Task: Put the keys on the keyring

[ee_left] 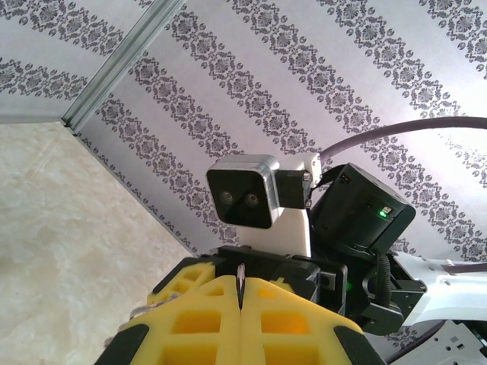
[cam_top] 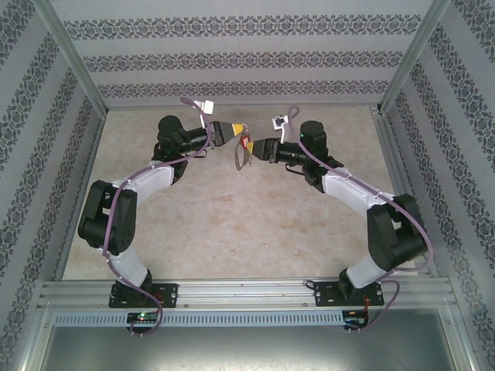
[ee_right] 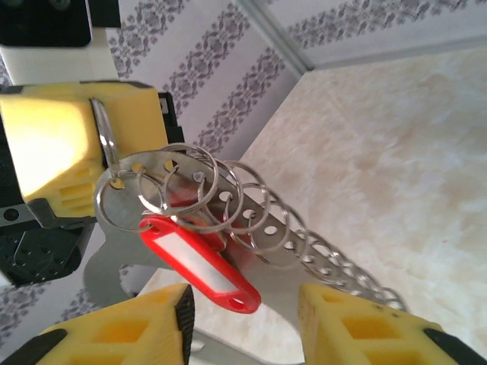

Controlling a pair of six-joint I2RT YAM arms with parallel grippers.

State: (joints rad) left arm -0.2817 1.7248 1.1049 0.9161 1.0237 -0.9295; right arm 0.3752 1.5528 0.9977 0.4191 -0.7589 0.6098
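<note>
Overhead, the left gripper (cam_top: 236,131) pinches the keyring (cam_top: 240,158), which hangs between the arms. At the left wrist, its yellow pads (ee_left: 221,304) clamp a thin metal edge. At the right wrist, the right gripper (ee_right: 243,300) stands open, with the red key tag (ee_right: 199,265) among the keyring's rings just above it.

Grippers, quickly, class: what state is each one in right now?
Left gripper: closed, pinching an end ring of the keyring.
Right gripper: open, fingers either side of the red tag, not gripping it.
</note>
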